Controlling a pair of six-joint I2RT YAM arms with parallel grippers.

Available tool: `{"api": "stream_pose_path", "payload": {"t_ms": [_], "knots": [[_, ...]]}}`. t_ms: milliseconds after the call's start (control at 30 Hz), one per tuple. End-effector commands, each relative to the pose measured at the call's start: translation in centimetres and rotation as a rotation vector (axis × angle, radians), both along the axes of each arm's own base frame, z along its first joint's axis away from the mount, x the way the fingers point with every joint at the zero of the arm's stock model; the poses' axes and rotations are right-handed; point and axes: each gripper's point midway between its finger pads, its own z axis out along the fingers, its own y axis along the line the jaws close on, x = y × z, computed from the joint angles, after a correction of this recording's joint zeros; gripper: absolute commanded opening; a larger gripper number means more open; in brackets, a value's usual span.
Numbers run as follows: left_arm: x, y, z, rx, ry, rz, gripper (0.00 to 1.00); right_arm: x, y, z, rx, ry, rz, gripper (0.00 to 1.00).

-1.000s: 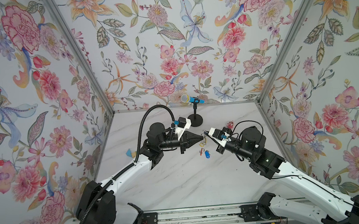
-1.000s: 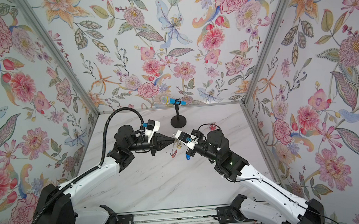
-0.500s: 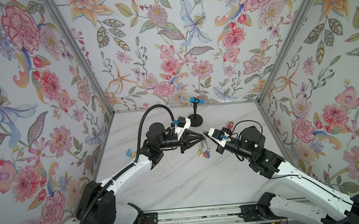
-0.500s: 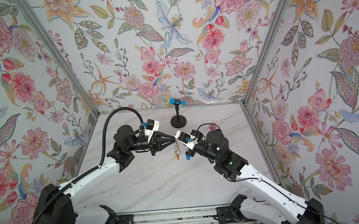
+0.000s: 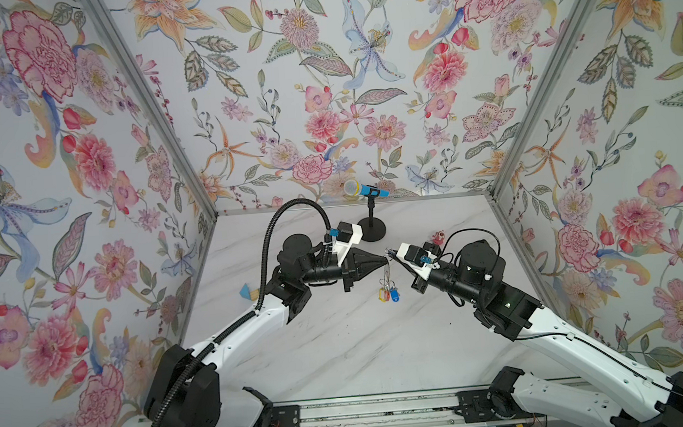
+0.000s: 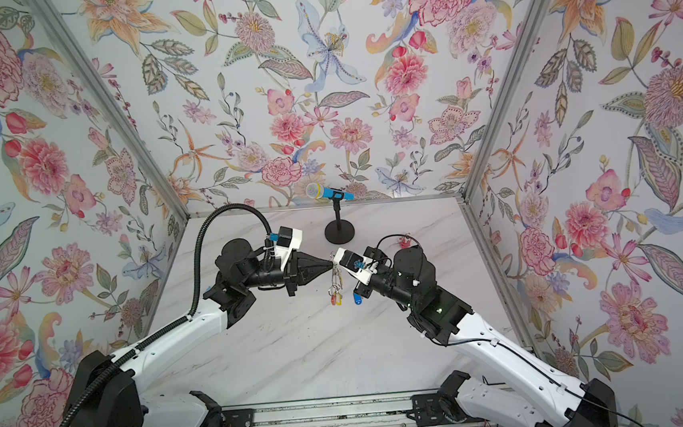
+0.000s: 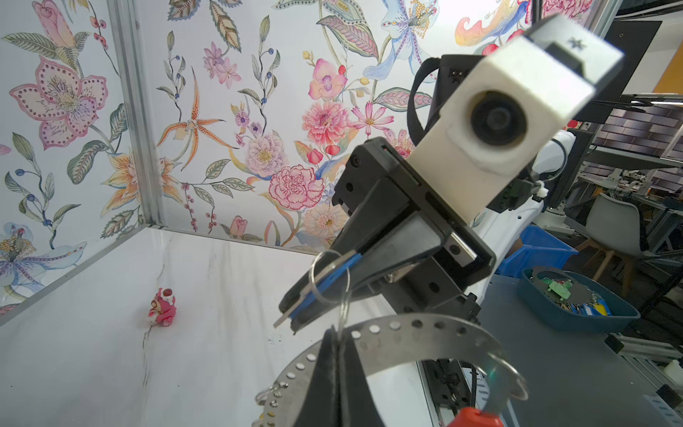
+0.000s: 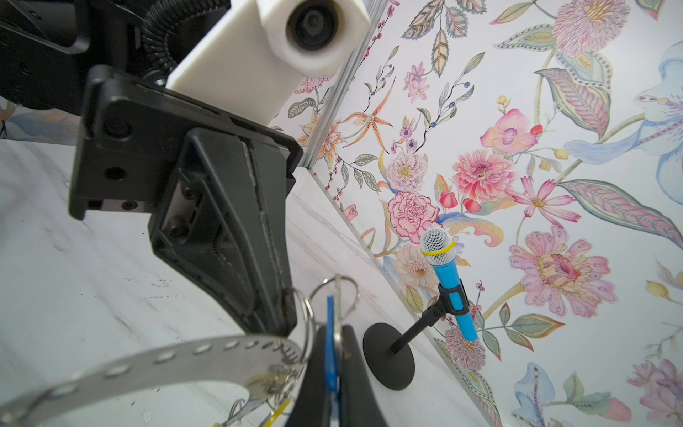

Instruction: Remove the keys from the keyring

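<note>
Showing, in both top views, a white marble table (image 5: 342, 348) enclosed on three sides by floral walls (image 5: 322, 99); the left gripper (image 5: 380, 260) and right gripper (image 5: 391, 255) meet tip to tip above it, the keys (image 5: 387, 292) dangling beneath them, in front of a black microphone stand (image 5: 371, 231). Left wrist view: left jaws pinched together on the perforated metal keyring (image 7: 406, 332); a red-pink toy figure (image 7: 162, 308) stands on the marble. Right wrist view: right jaws clamp a blue key tag (image 8: 330, 325).
</note>
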Motion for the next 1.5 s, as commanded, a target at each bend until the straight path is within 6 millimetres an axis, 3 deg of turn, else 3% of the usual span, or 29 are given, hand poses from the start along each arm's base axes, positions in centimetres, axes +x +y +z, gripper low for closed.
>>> {"api": "stream_pose_path", "payload": {"t_ms": [0, 167, 467, 867, 1133, 1167, 1467], "knots": [[-0.3, 0.0, 0.1, 0.055, -0.055, 0.006, 0.00, 0.0, -0.2, 1.2, 0.013, -0.011, -0.005, 0.00], [-0.1, 0.0, -2.3, 0.231, -0.085, 0.019, 0.00, 0.6, -0.1, 0.3, -0.085, -0.025, -0.036, 0.00], [0.3, -0.1, -4.1, 0.409, -0.107, -0.009, 0.00, 1.1, 1.3, -1.7, -0.296, -0.078, -0.082, 0.00], [0.9, -1.5, -2.4, 0.406, -0.087, -0.062, 0.00, 1.5, 2.4, -4.8, -0.483, -0.120, -0.139, 0.00], [1.7, -2.0, -2.3, 0.425, -0.057, -0.054, 0.00, 1.8, 2.9, -6.8, -0.607, -0.157, -0.181, 0.00], [2.3, -2.4, -3.6, 0.445, -0.028, -0.056, 0.00, 1.9, 2.9, -6.9, -0.614, -0.157, -0.187, 0.00], [4.0, -1.7, -3.6, 0.403, -0.002, 0.001, 0.00, 1.3, 2.7, -6.4, -0.526, -0.112, -0.162, 0.00]]}}
